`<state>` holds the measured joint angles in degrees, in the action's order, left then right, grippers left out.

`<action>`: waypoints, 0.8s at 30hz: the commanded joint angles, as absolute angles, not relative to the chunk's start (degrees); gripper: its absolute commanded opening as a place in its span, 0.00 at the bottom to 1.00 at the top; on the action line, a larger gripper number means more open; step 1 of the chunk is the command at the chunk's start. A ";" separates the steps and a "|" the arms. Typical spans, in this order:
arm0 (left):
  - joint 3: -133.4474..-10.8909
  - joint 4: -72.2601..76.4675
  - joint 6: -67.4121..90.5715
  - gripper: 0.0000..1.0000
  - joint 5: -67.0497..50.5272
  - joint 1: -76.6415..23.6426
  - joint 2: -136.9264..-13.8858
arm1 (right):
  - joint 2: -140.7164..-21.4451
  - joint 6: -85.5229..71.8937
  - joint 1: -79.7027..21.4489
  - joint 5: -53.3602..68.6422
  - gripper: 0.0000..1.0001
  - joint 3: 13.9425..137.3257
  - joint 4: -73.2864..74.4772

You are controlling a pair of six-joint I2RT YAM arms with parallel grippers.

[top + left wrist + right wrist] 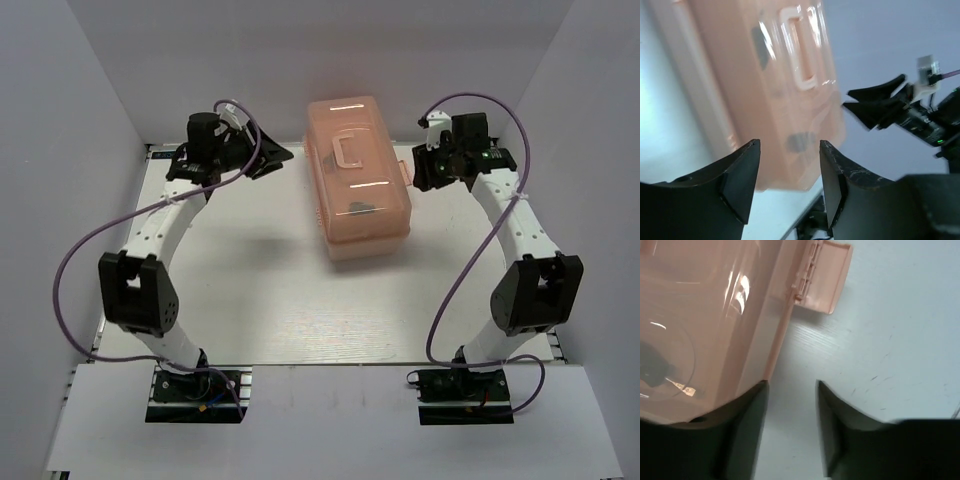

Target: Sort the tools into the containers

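White table (pixel 250 300), pale walls (pixel 90 90)

One toolbox (pixel 358 180) stands far on one table (pixel 250 300), with one handle (pixel 349 150) on its lid. Two arms: left arm (pixel 160 225), right arm (pixel 515 215). Two grippers: left gripper (pixel 272 160), right gripper (pixel 420 170). The dark shapes (pixel 362 208) inside cannot be counted.

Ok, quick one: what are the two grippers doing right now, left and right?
Left gripper: open, empty, beside the translucent salmon-pink plastic toolbox.
Right gripper: open, empty, at the toolbox's other side.
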<state>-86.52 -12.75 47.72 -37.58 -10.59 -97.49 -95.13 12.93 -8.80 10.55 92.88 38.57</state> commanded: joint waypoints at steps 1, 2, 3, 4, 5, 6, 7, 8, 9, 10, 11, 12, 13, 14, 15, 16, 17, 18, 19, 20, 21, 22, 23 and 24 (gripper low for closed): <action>-83.16 -27.65 34.83 0.61 -27.26 -12.12 -89.75 | -93.87 18.18 -8.70 11.75 0.44 87.38 35.16; -81.67 -28.38 34.28 0.61 -26.29 -12.13 -87.65 | -93.87 18.54 -8.88 12.39 0.36 86.75 35.77; -77.65 -28.39 34.28 0.61 -25.67 -12.13 -86.32 | -94.13 18.63 -8.96 13.18 0.28 86.57 36.38; -75.69 -27.61 34.28 0.61 -25.06 -12.65 -84.83 | -94.57 18.63 -9.14 13.97 0.21 86.57 37.43; -74.11 -27.60 34.28 0.61 -24.18 -12.66 -83.34 | -96.05 17.68 -9.23 14.24 0.12 87.01 37.70; -71.48 -27.60 33.58 0.60 -23.04 -12.66 -80.71 | -96.67 17.41 -9.23 14.50 0.10 87.36 38.40; -70.50 -27.60 32.79 0.60 -22.51 -13.18 -79.38 | -97.46 17.32 -9.32 16.68 0.10 89.45 41.02; -69.71 -28.64 32.78 0.60 -21.98 -13.18 -78.23 | -98.60 16.62 -9.23 17.74 0.08 89.82 41.91; -68.39 -29.17 31.91 0.60 -21.36 -13.18 -77.18 | -99.22 16.52 -9.23 19.06 0.08 90.17 42.45; -67.60 -29.79 31.38 0.60 -20.75 -13.18 -74.99 | -98.88 16.61 -9.23 22.64 0.06 90.09 43.15; -66.37 -29.79 30.77 0.60 -20.13 -13.18 -74.01 | -98.79 16.52 -9.58 23.02 0.06 89.83 43.15; -65.66 -30.58 30.76 0.60 -20.13 -13.18 -73.13 | -98.35 16.26 -9.67 25.12 0.06 89.56 42.72; -64.96 -30.59 30.76 0.60 -20.13 -13.18 -72.34 | -98.26 15.74 -9.84 25.83 0.05 89.39 42.80; -63.56 -31.11 30.76 0.60 -20.13 -13.18 -70.77 | -98.17 15.56 -10.02 26.27 0.05 89.38 42.98; -62.85 -31.11 30.76 0.60 -20.13 -13.18 -69.97 | -97.91 15.38 -10.11 26.71 0.05 89.38 43.15; -62.06 -31.11 30.76 0.60 -20.13 -13.18 -69.18 | -97.91 15.21 -10.28 28.11 0.05 89.12 43.42; -60.57 -31.11 30.76 0.60 -20.13 -13.18 -67.60 | -97.74 15.21 -10.20 29.43 0.05 89.03 43.59; -59.86 -31.11 30.76 0.60 -20.13 -13.18 -66.89 | -97.73 15.21 -10.46 30.40 0.05 88.86 43.85; -59.24 -31.11 31.28 0.60 -20.13 -13.18 -66.10 | -97.47 15.21 -10.46 31.72 0.05 88.60 43.86; -58.72 -31.11 31.29 0.60 -20.13 -13.18 -65.48 | -97.38 15.21 -10.72 32.25 0.05 88.42 43.86; -57.93 -31.11 31.29 0.60 -20.13 -13.18 -64.96 | -97.21 15.12 -10.90 33.74 0.05 88.24 44.03; -57.92 -31.64 31.29 0.60 -20.13 -13.18 -64.08 | -97.03 15.20 -11.07 33.31 0.05 88.16 44.12; -57.31 -31.64 31.81 0.60 -20.13 -13.18 -64.07 | -96.77 15.21 -11.16 32.70 0.05 88.24 44.03; -57.30 -31.64 31.82 0.60 -20.13 -13.18 -63.38 | -96.77 15.29 -11.86 32.70 0.05 87.72 43.86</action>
<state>-58.11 -31.05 32.16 -20.75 -13.10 -65.45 -99.68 16.25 -9.82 26.83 87.59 43.57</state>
